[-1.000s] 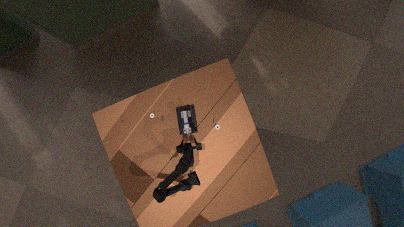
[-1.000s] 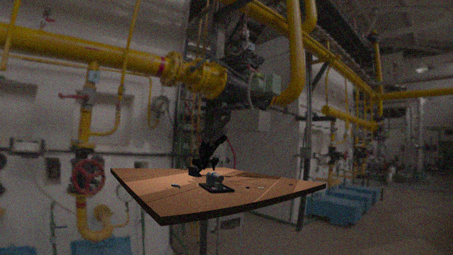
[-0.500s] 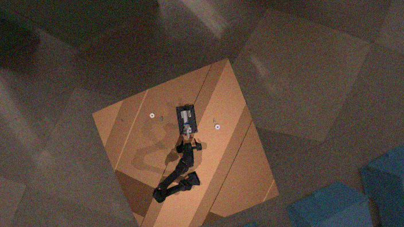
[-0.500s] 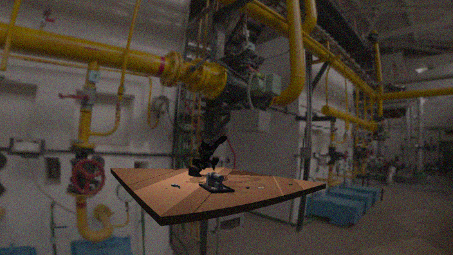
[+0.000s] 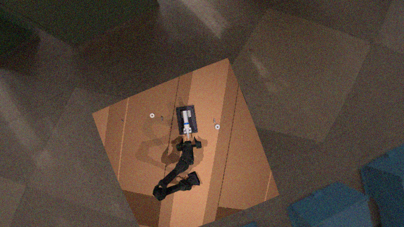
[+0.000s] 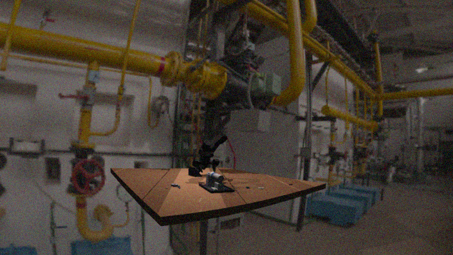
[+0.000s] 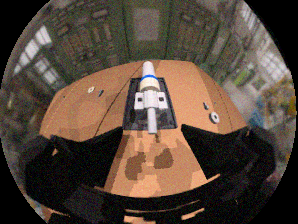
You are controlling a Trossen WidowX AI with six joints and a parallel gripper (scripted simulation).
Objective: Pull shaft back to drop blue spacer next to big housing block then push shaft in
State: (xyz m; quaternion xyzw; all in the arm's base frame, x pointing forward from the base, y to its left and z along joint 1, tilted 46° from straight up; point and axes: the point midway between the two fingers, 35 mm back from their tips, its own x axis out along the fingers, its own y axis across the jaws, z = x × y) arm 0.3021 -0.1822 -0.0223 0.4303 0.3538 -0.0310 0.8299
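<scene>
The large white rounded housing (image 5: 185, 115) (image 7: 147, 67) stands on a dark base plate (image 5: 195, 117) (image 7: 172, 107). The blue spacer (image 5: 186, 124) (image 7: 149, 78) sits on the shaft line against the housing's near end. Pale spacers (image 7: 149, 86) sit between it and a white bracket (image 7: 159, 100) with two dark holes; their exact number is unclear. The thin grey shaft (image 5: 188, 135) (image 7: 152, 120) sticks out of the bracket towards the gripper. My gripper (image 5: 189, 139) (image 7: 152, 128) is wide open and empty, its fingertips either side of the shaft's line, near its free end.
A white ring (image 5: 152, 115) (image 7: 90, 90) lies left of the base plate, with a small dark part (image 5: 162, 117) (image 7: 101, 93) beside it. Another ring (image 5: 217, 126) (image 7: 214, 118) lies right, near a small dark part (image 5: 214, 120) (image 7: 206, 106). Arm shadows cross the wooden table (image 5: 252, 172).
</scene>
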